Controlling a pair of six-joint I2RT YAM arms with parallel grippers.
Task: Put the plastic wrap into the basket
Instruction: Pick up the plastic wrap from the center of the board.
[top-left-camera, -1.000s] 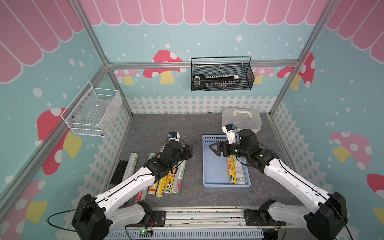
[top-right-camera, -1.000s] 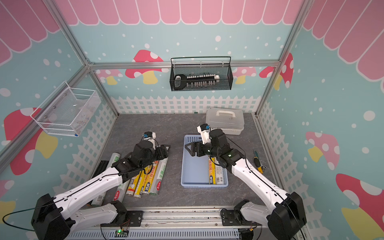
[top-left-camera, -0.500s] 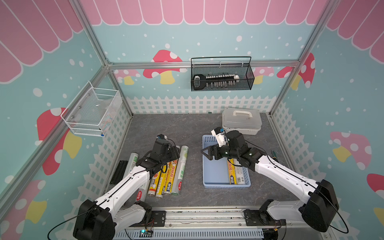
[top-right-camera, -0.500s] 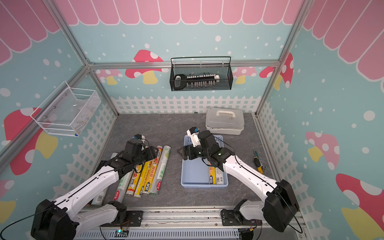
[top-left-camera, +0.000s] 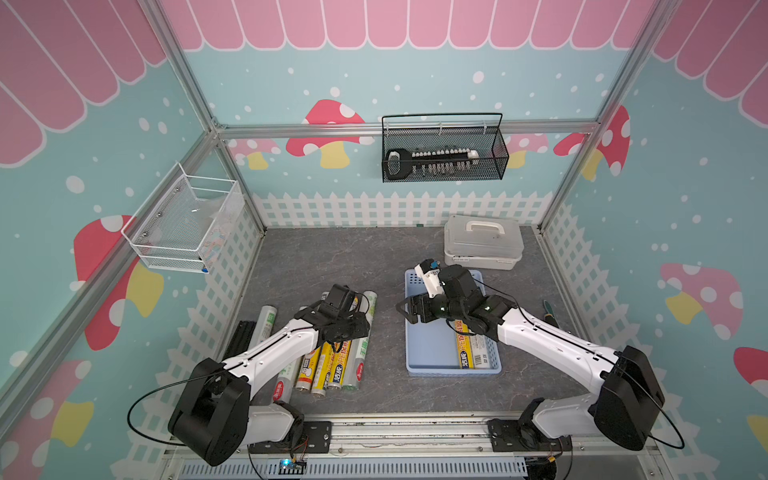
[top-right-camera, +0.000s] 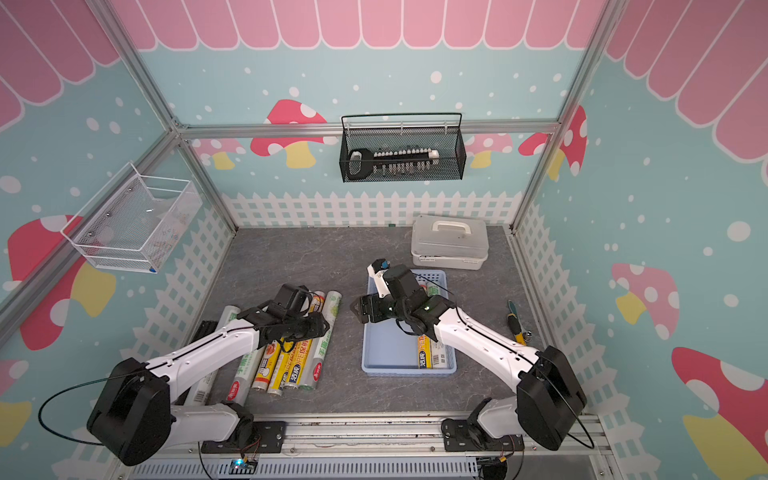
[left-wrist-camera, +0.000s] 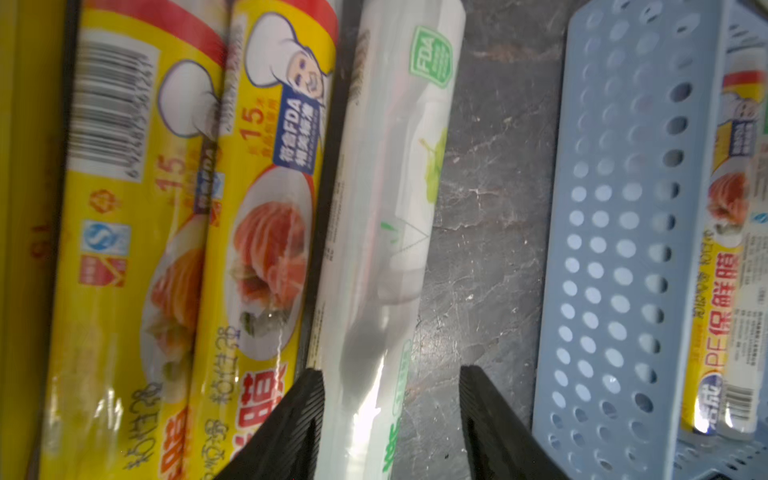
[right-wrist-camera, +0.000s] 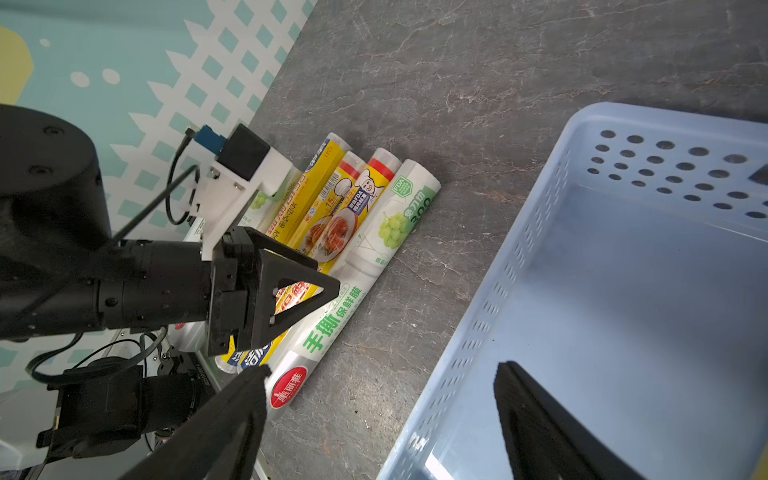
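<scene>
Several rolls of plastic wrap (top-left-camera: 332, 370) (top-right-camera: 291, 365) lie side by side on the grey floor, left of the light-blue basket (top-left-camera: 453, 370) (top-right-camera: 409, 370). My left gripper (top-left-camera: 361, 328) (left-wrist-camera: 388, 372) is down over the rightmost clear-white, green-labelled roll (left-wrist-camera: 374, 249) (right-wrist-camera: 374, 241). Its jaws are open astride that roll; one finger touches it and a gap remains at the other. Two more rolls (top-left-camera: 471, 353) (left-wrist-camera: 723, 291) lie inside the basket along its right wall. My right gripper (top-left-camera: 409, 309) (right-wrist-camera: 381, 368) hangs open and empty over the basket's left rim (right-wrist-camera: 498, 270).
A white lidded box (top-left-camera: 482, 241) stands behind the basket. A black wire basket (top-left-camera: 442, 153) hangs on the back wall and a white wire basket (top-left-camera: 183, 224) on the left wall. A hand tool (top-left-camera: 550, 311) lies right of the basket. A black bar (top-left-camera: 243, 336) lies by the left fence.
My left gripper swung over the rolls, came down on the rightmost one, and its jaws narrowed around it. My right gripper shifted left toward the basket's left rim, staying open.
</scene>
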